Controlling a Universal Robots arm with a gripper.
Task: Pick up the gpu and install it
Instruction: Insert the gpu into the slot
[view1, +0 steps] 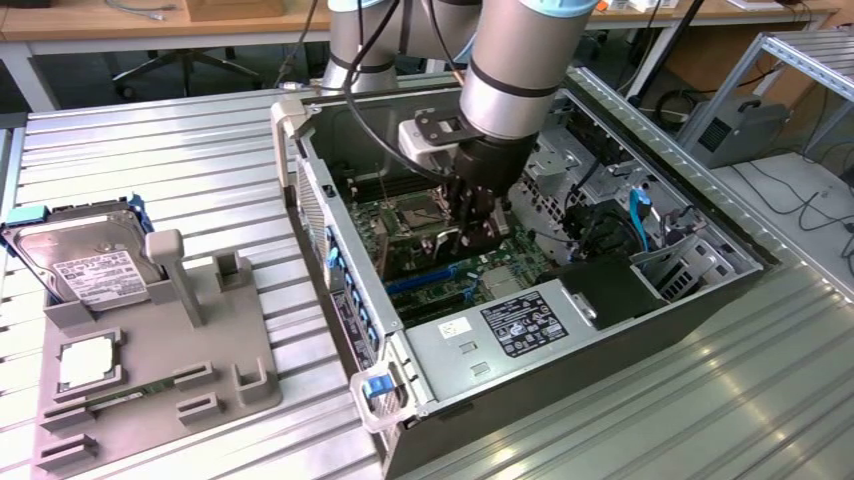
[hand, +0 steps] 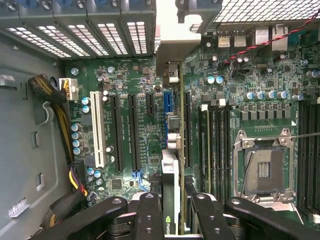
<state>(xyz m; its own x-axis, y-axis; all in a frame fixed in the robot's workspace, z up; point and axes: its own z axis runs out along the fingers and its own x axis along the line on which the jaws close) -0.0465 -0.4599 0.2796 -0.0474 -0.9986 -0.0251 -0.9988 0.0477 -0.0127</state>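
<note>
The gripper (hand: 174, 207) is clenched on the gpu (hand: 170, 165), holding it edge-on inside the computer case (view1: 310, 170), over the motherboard (hand: 125, 127) slots. The card is judged light, stiff and fragile. It is best gripped by its bare board edges, clear of the contacts.

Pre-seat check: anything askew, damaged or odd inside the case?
Nothing damaged or spilled. The thin black gpu card sits edge-on in the end effector, parallel to the black motherboard slots. Only oddity: the silver CPU socket is empty.
</note>
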